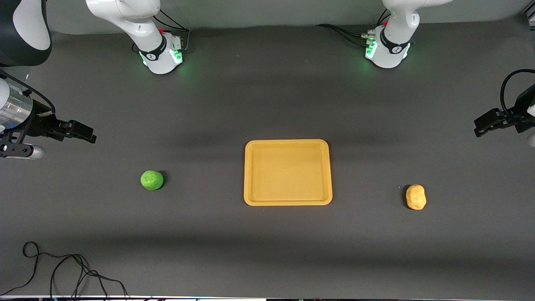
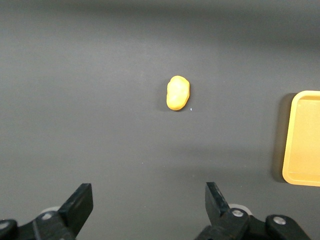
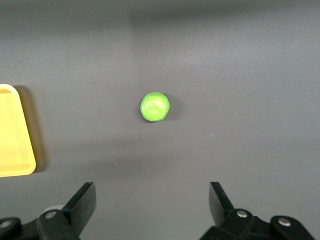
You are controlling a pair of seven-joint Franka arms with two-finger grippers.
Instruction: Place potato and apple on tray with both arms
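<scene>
The yellow-orange tray [image 1: 288,200] lies empty at the middle of the table. The green apple [image 1: 151,180] sits on the mat toward the right arm's end; it also shows in the right wrist view [image 3: 155,107]. The yellow-tan potato [image 1: 416,197] sits toward the left arm's end; it also shows in the left wrist view [image 2: 178,92]. My right gripper [image 1: 85,133] is open and empty, up in the air near the table's end, apart from the apple. My left gripper [image 1: 485,124] is open and empty, up in the air near the other end, apart from the potato.
A loose black cable [image 1: 62,267] lies on the mat near the front camera, at the right arm's end. The two arm bases [image 1: 163,54] [image 1: 386,52] stand at the table's edge farthest from the front camera. The tray's edge shows in both wrist views [image 2: 302,140] [image 3: 12,135].
</scene>
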